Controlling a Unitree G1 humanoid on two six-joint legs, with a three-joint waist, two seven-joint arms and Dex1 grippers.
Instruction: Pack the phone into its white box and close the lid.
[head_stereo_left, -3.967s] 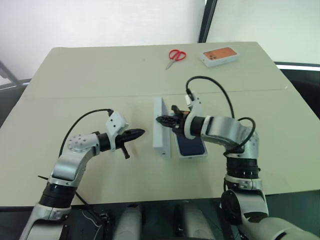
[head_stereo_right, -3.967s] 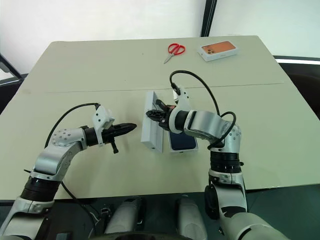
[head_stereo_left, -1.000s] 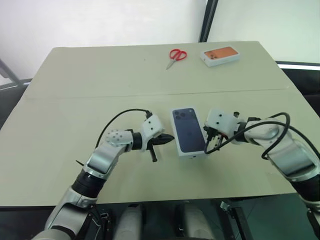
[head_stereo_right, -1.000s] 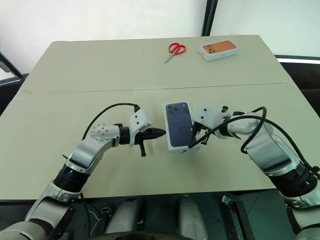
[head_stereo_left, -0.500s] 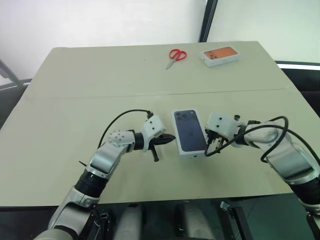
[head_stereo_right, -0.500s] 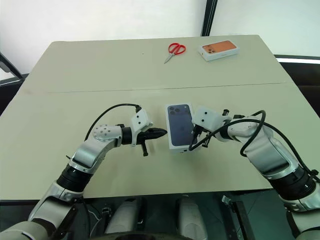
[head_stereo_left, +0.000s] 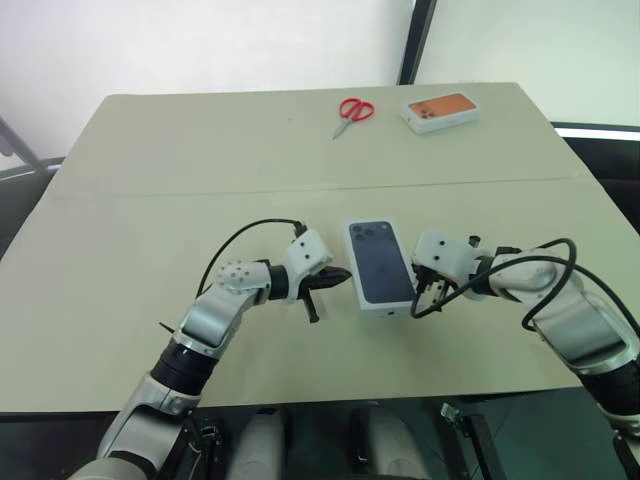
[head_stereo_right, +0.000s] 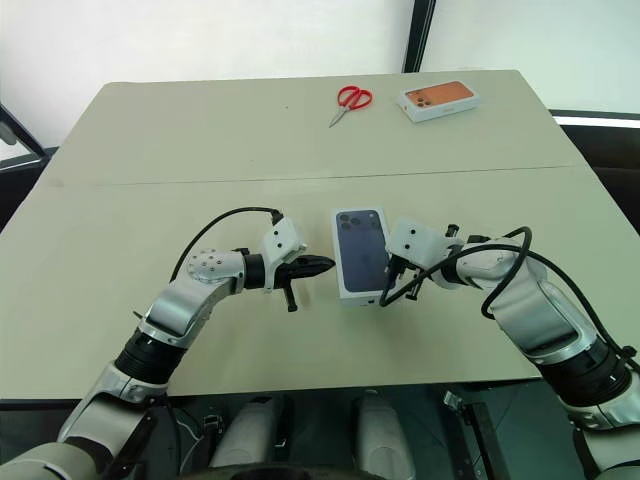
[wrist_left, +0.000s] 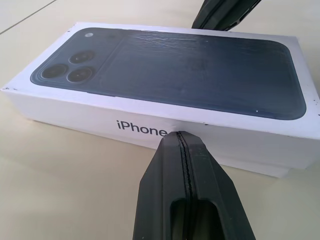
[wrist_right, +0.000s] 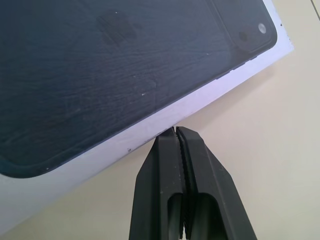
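Both jaws closed and empty, left gripper (wrist_left: 181, 136) tip at the "iPhone" lettering on the lid (head_stereo_left: 380, 262) side wall, right gripper (wrist_right: 175, 131) tip at its opposite edge, closed box flat on table (head_stereo_left: 200, 150) between them.

- A beige table (head_stereo_left: 180, 150) fills the scene, with a faint seam running across it from left to right, about halfway between its near and far edges.
- Red-handled scissors (head_stereo_left: 352, 112) lie flat near the far edge, right of centre, blades pointing toward the near left.
- A white box with an orange top (head_stereo_left: 439, 112) lies flat just right of the scissors, apart from them, also near the far edge.
- A dark upright post (head_stereo_left: 414, 40) rises beyond the far edge against a pale wall.
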